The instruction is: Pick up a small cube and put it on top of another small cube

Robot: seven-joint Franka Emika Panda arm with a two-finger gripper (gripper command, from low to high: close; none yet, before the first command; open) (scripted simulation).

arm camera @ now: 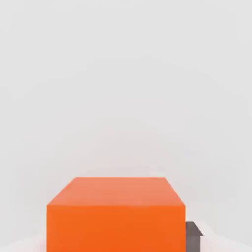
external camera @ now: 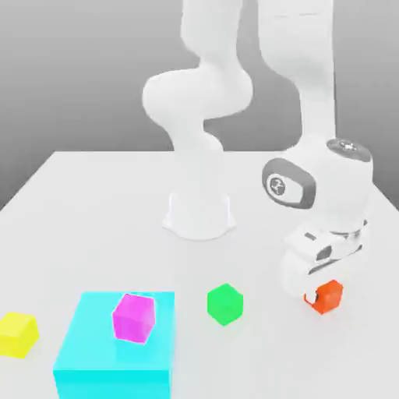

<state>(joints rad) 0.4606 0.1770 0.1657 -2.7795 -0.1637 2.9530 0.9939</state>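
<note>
my claw (external camera: 321, 294) is down at the white bench (external camera: 93, 203), pinching the small plain orange-red cube (external camera: 326, 296), which sits on the bench between my fingers, and in the hand view the same cube (arm camera: 115, 214) is right up close with one dark finger (arm camera: 194, 235) touching its side. a small glossy green cube (external camera: 224, 303) rests near my claw toward the exterior view's left; farther that way a magenta cube (external camera: 135, 317) stands on a big flat cyan block (external camera: 117, 347), with a little yellow cube (external camera: 17, 333) beyond.

A simulated lab: bare white table (external camera: 93, 203), plain grey backdrop.
</note>
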